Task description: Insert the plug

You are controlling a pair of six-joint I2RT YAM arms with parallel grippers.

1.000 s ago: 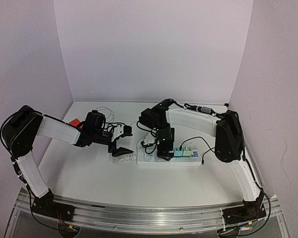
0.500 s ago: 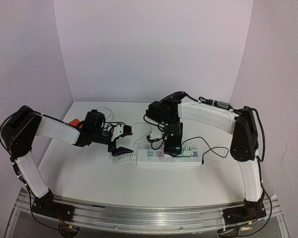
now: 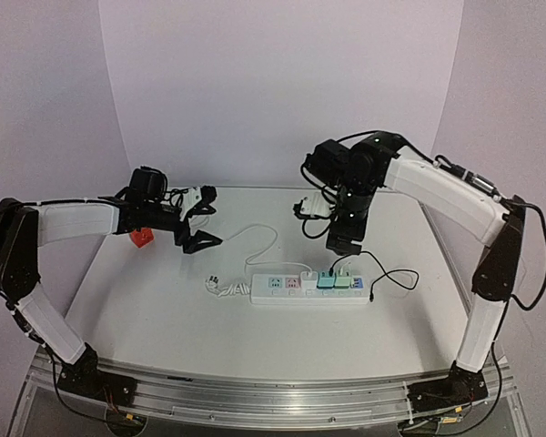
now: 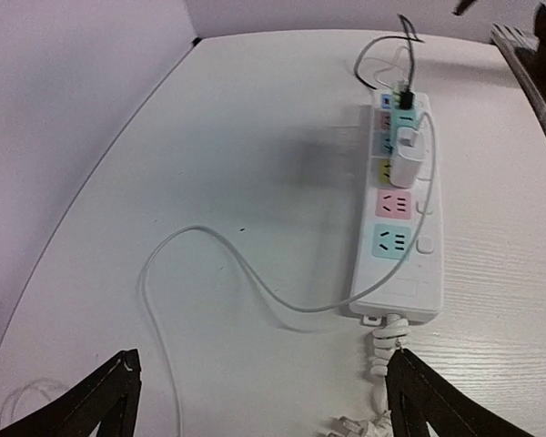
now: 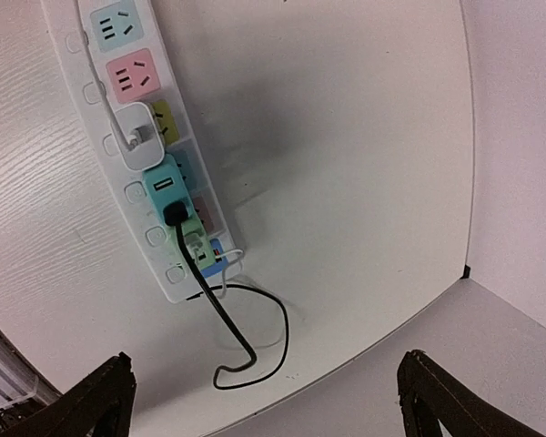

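Plainly, both my jaws stand spread wide with nothing held between them. The white table (image 3: 164, 319) is the biggest thing under me.

My left gripper (image 3: 203, 218) hangs above the table, and in its wrist view (image 4: 261, 360) a thin white cable and a coiled white cord lie on the table between the fingers. My right gripper (image 3: 338, 244) points down from above, and its own view (image 5: 264, 362) shows a loop of black cable on the table between its fingers.

The white power strip (image 3: 309, 291) lies flat, ahead of my left jaws and off toward their right finger (image 4: 396, 273). For my right jaws it lies ahead toward the left finger (image 5: 100, 91), well below them.

A thin white cable (image 4: 209, 246) loops across the table ahead of my left jaws. A black cable (image 5: 255, 350) curls off the strip's far end, ahead of my right jaws.

The white plug (image 4: 409, 155) stands upright in the strip at the yellow socket, clear of both grippers. In the right wrist view (image 5: 135, 137) it is just beside a teal adapter (image 5: 166, 191), then a green adapter (image 5: 193, 244). The teal and pink sockets at the strip's other end show bare slots.

A small red object (image 3: 142, 238) lies behind my left jaws.

Any marks on the strip are too small to read.
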